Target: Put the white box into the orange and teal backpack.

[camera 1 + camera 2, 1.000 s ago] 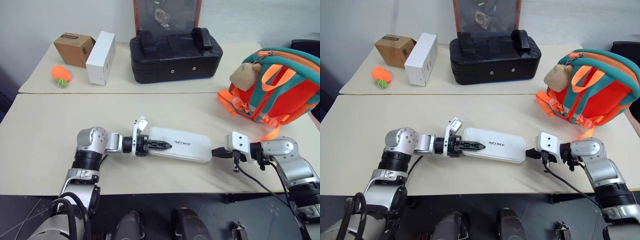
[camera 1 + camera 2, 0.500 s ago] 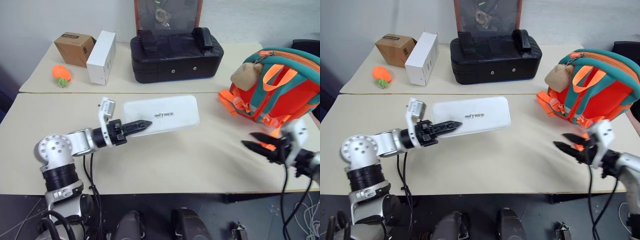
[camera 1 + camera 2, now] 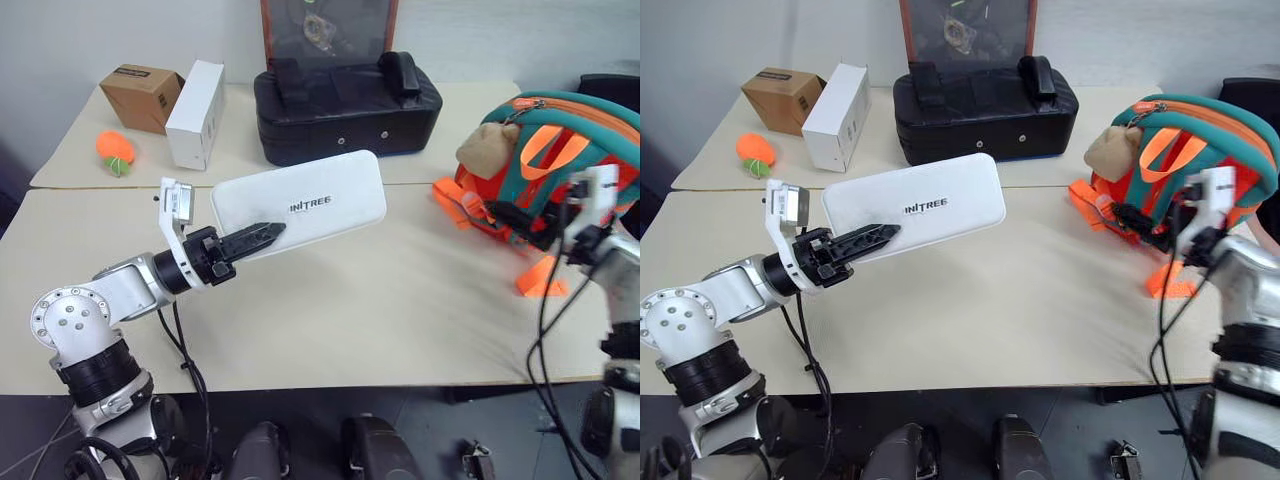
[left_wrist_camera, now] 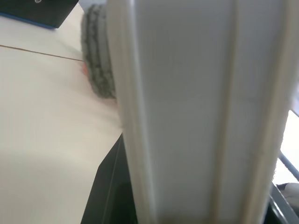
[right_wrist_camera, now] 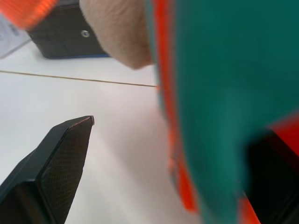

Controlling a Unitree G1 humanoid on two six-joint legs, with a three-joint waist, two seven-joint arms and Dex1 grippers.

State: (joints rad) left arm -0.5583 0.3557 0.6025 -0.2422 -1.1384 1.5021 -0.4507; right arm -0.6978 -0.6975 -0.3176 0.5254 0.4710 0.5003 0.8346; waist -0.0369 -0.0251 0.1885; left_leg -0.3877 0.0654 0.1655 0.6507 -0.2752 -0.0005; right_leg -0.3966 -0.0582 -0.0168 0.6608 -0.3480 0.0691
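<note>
**Box aloft, pack to its right**

The left gripper (image 3: 262, 235) clamps the near-left end of the white box (image 3: 300, 204), held clear of the table (image 3: 330, 300). Its long axis points toward the orange and teal backpack (image 3: 570, 160). The right gripper (image 3: 1140, 222), spread wide and empty, is close against the pack's front, the nearer arm to it.

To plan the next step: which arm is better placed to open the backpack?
Right. The right gripper is open beside the backpack, while the left gripper holds the white box above the table.
</note>
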